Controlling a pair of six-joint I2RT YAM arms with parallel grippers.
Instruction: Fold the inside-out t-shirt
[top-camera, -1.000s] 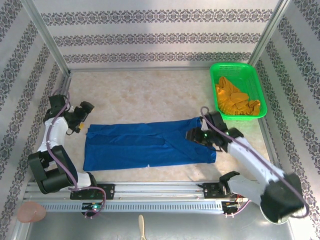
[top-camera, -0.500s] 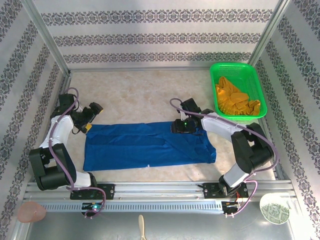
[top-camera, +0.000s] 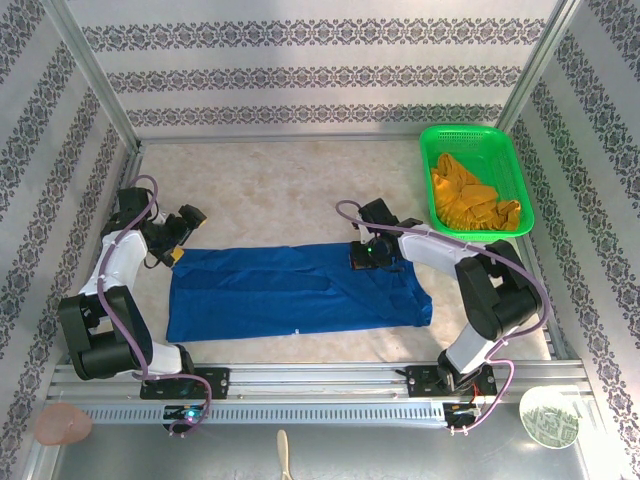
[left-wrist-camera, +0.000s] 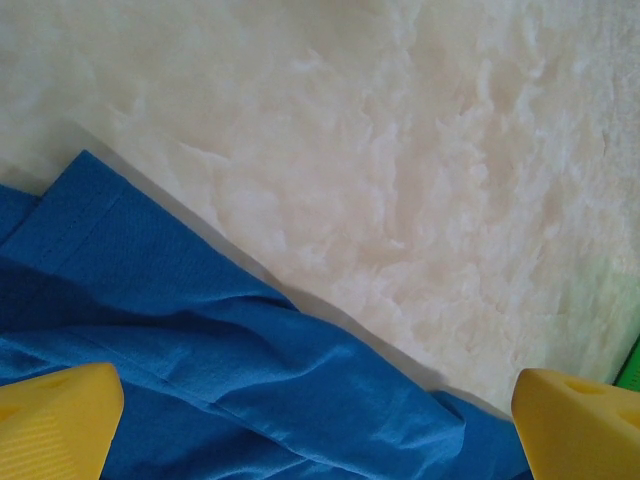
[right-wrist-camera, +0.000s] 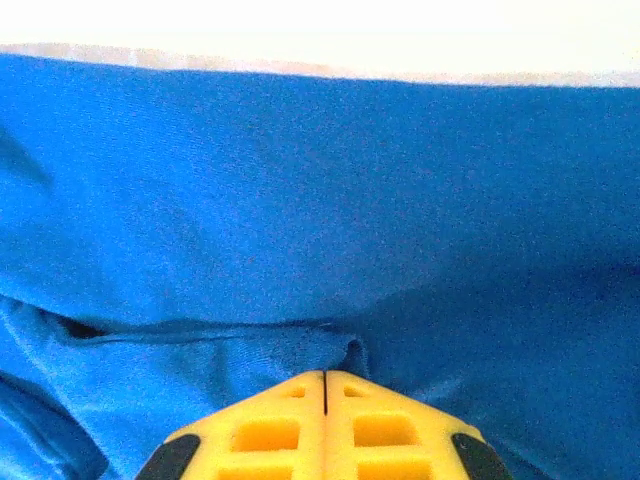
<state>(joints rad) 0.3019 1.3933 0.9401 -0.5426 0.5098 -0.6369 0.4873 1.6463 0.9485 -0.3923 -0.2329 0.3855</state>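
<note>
**Top external view:** fixed above and behind the arm bases, looking steeply down and forward over the whole worktop (top-camera: 280, 190).

**Left wrist view:** close above the cloth, looking past the spread fingers of the left hand (left-wrist-camera: 318, 415) to one edge of the blue t-shirt (left-wrist-camera: 200, 370) and the bare worktop beyond.

**Right wrist view:** nearer still, looking over the joined fingertips of the right hand (right-wrist-camera: 325, 380) onto blue cloth.

All three views share the t-shirt and the pale worktop at its edge.

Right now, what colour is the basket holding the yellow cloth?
The basket is bright green, clearest from the top camera.
</note>
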